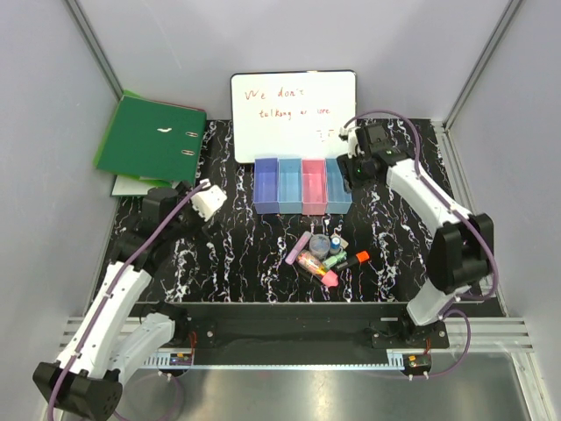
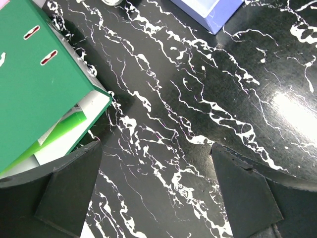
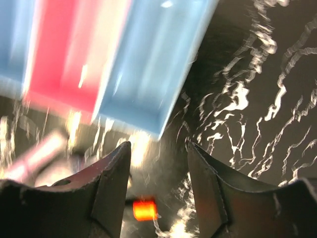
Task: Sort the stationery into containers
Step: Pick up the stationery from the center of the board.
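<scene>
The stationery lies in a pile in front of the containers: lilac marker [image 1: 298, 247], pink highlighter [image 1: 329, 277], green highlighter [image 1: 335, 260], orange highlighter [image 1: 355, 260], blue-capped bottle [image 1: 336, 243] and round blue piece [image 1: 320, 242]. The four joined bins [image 1: 302, 184] stand before the whiteboard. My right gripper [image 1: 355, 167] is open and empty, just right of the bins. Its blurred wrist view shows the end light blue bin [image 3: 153, 64], the pink bin [image 3: 64, 54] and the orange highlighter's tip [image 3: 144, 209] between the fingers [image 3: 111, 178]. My left gripper [image 1: 160, 203] is open and empty over bare table [image 2: 154, 146].
A green ring binder [image 1: 151, 140] lies at the back left, close to my left gripper; it also shows in the left wrist view [image 2: 34, 84]. A whiteboard with red writing [image 1: 294, 114] leans against the back wall. The purple-blue bin's corner [image 2: 213, 10] shows in the left wrist view.
</scene>
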Controlling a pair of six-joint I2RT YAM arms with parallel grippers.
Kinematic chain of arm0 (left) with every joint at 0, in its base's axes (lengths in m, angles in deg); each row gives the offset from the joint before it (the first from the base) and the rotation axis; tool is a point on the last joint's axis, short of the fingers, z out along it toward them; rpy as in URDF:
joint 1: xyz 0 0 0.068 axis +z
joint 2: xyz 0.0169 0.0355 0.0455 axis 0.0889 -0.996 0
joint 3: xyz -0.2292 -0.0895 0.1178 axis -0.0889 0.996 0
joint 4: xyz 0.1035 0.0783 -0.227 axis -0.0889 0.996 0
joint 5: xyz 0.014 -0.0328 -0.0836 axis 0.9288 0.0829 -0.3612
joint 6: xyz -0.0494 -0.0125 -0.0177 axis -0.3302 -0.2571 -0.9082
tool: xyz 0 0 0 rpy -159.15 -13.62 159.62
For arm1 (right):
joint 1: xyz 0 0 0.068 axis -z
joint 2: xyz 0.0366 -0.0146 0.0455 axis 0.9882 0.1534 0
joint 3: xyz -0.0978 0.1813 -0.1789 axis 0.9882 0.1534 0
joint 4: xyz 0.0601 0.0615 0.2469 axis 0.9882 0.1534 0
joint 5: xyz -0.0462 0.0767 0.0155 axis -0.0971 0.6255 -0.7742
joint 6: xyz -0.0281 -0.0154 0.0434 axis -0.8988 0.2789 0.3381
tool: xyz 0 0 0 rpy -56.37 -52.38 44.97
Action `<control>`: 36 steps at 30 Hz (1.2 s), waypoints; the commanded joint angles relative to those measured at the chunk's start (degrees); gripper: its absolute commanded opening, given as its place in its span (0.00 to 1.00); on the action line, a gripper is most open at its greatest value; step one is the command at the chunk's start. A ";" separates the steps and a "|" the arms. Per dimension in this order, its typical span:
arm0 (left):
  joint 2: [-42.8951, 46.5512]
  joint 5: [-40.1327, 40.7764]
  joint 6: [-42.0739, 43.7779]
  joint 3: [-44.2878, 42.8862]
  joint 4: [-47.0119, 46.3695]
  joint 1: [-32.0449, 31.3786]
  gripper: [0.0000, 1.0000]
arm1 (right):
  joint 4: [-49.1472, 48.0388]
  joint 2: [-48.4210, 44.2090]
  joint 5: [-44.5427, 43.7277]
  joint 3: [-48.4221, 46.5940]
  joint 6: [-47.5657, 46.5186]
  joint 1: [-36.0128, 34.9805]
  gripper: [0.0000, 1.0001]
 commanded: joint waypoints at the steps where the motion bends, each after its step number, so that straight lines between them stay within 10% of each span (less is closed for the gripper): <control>1: 1.15 -1.04 1.31 1.94 -1.46 -0.40 0.99 | 3.93 -7.64 13.55 6.95 -19.15 -2.12 0.57; 14: 2.90 -0.33 1.67 1.95 -1.11 -0.58 0.99 | 11.14 -10.03 11.81 14.35 -39.83 -10.46 0.63; 36: 5.02 0.46 1.58 3.62 -0.58 -0.67 0.99 | 9.04 -5.20 10.05 15.94 -42.91 -17.16 0.63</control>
